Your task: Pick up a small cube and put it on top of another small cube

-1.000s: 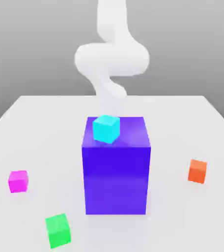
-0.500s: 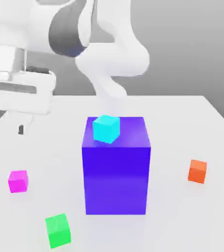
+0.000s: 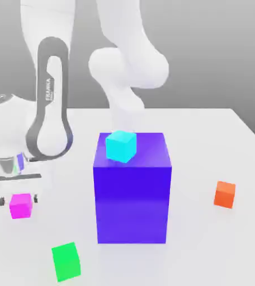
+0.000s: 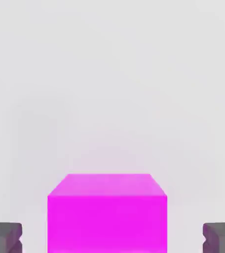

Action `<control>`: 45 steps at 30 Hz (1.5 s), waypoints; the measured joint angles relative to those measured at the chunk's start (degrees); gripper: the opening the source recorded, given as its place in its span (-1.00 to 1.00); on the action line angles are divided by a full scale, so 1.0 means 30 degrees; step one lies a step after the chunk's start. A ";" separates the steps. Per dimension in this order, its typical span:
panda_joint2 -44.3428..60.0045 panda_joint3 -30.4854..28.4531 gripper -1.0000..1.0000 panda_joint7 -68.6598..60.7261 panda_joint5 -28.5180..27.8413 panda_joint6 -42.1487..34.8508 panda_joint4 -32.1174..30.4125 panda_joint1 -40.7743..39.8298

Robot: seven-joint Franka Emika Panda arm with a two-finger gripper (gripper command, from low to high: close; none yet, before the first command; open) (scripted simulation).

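The small magenta cube [image 3: 21, 205] rests on the white table at the exterior view's left. My gripper [image 3: 19, 200] has come down over it and stands open, one dark fingertip on each side of the cube with a gap to both. In the hand view the magenta cube [image 4: 107, 212] sits between the two grey fingertips [image 4: 5, 236], apart from each. The small green cube [image 3: 66, 261] lies on the table nearer the front, below the magenta one in the exterior view.
A big blue-purple block [image 3: 132, 190] stands mid-table with a cyan cube [image 3: 121, 146] on top. An orange cube [image 3: 225, 194] lies at the exterior view's right. My white arm [image 3: 51, 106] rises above the magenta cube.
The arm has swung in from the exterior view's upper left and lowered the hand around the magenta cube. None of the cubes has moved.
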 joint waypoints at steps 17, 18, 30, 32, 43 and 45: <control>-0.3856 -0.2284 -1.00 0.4537 -0.7106 -0.4119 0.0565 0.3814; -0.3806 -0.2092 -1.00 0.4698 -0.7367 -0.4377 0.0877 0.4117; -0.3557 -0.0193 -1.00 0.7767 -0.9049 -0.6778 0.3520 0.7073; -0.3551 0.0104 -1.00 0.8364 -0.9215 -0.7128 0.3877 0.7516; -0.2152 0.0789 -1.00 1.1835 -0.6853 -0.5433 0.3617 0.7933; -0.1023 0.1118 1.00 1.1514 -0.6370 -0.4402 0.3677 0.7689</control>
